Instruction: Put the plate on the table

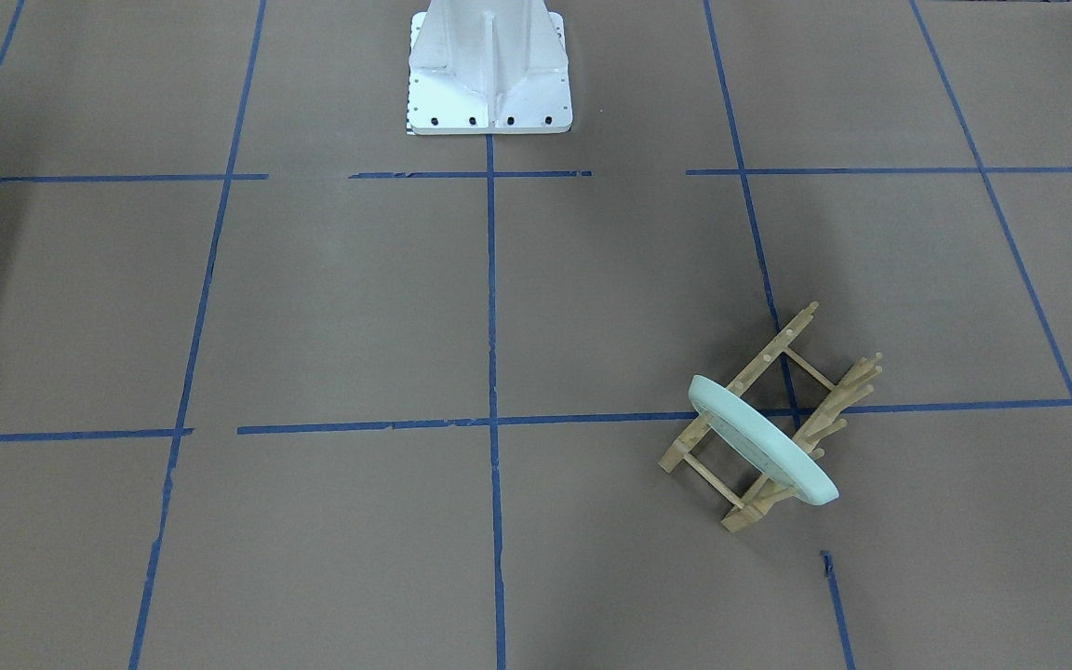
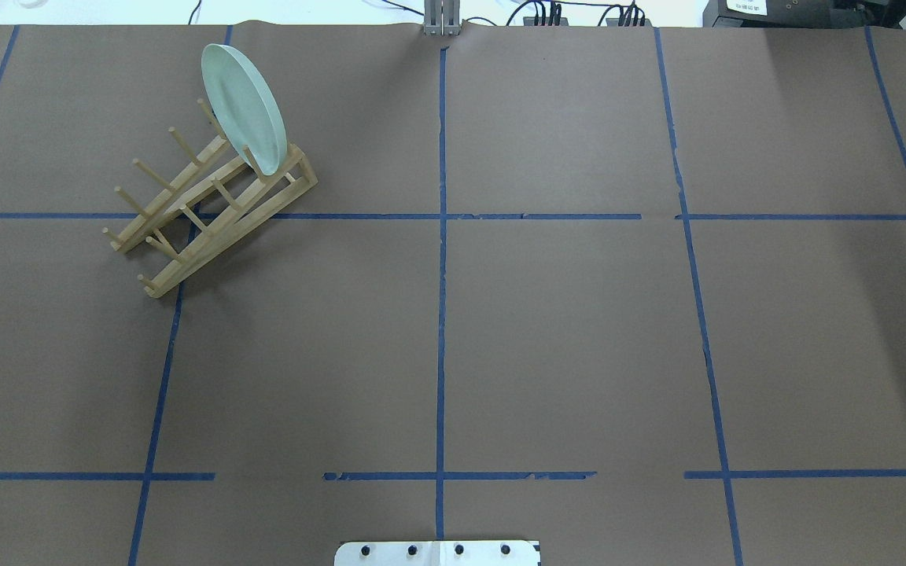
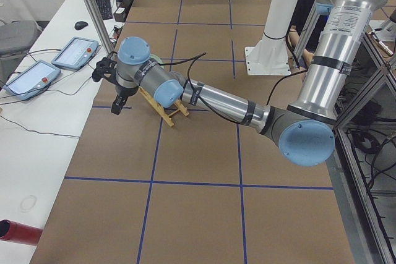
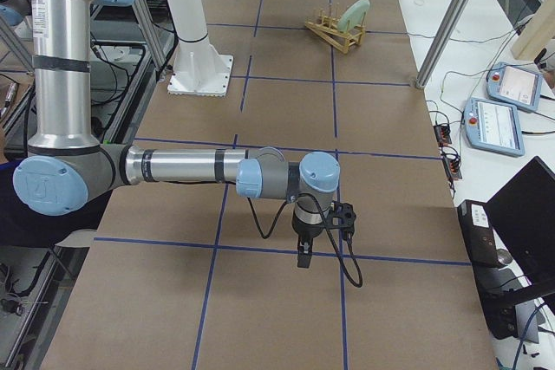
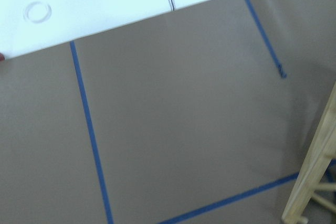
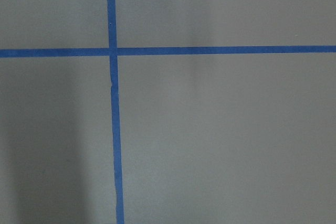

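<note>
- one plate (image 2: 244, 106) stands on edge, tilted, in the wooden rack (image 2: 252, 214) on the surface (image 2: 563, 330).
- left pincer (image 3: 117, 104) and right pincer (image 4: 302, 256): spread or pressed together, i cannot tell.

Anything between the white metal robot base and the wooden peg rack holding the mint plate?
Nothing; front-facing view shows only bare brown paper-covered table with blue tape lines there.

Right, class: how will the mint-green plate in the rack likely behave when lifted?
The mint-green plate looks glossy, so probably slippery and stiff. Standing on edge between the wooden rack's pegs, it may roll or topple if nudged.
</note>
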You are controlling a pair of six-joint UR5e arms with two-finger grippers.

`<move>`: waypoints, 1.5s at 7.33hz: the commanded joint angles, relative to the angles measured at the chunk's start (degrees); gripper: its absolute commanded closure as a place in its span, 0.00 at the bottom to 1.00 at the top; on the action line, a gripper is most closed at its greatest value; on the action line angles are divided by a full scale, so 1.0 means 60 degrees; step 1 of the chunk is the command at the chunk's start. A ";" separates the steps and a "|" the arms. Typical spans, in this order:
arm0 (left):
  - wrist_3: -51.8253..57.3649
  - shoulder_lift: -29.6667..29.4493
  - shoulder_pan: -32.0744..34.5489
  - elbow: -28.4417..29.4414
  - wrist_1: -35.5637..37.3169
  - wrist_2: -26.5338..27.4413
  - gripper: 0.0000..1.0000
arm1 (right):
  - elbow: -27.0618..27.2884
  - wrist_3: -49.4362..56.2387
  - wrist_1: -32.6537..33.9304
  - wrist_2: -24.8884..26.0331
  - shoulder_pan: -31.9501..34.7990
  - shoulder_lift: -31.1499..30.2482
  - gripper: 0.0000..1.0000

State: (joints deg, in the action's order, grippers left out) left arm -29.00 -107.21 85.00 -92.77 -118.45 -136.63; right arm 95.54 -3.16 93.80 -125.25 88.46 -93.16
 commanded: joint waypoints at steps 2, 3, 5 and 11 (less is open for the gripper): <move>-0.6165 -0.0237 -0.2104 0.0533 -0.4546 0.0458 0.00 | 0.0000 0.0000 -0.0004 0.0000 -0.0007 0.0000 0.00; -0.8241 -0.0325 -0.2995 0.0621 -0.5778 0.2145 0.00 | 0.0000 0.0000 -0.0004 0.0000 -0.0007 0.0000 0.00; -1.1707 -0.0937 -0.4726 0.0738 -0.6580 0.4656 0.00 | 0.0000 0.0000 -0.0004 0.0000 -0.0007 0.0000 0.00; -1.2290 -0.1834 -0.5187 0.1779 -0.6479 0.4769 0.31 | 0.0000 0.0000 -0.0004 0.0000 -0.0007 0.0000 0.00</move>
State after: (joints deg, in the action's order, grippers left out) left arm -102.93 -117.97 53.99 -82.48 -157.33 -108.03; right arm 95.54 -3.16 93.78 -125.24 88.44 -93.16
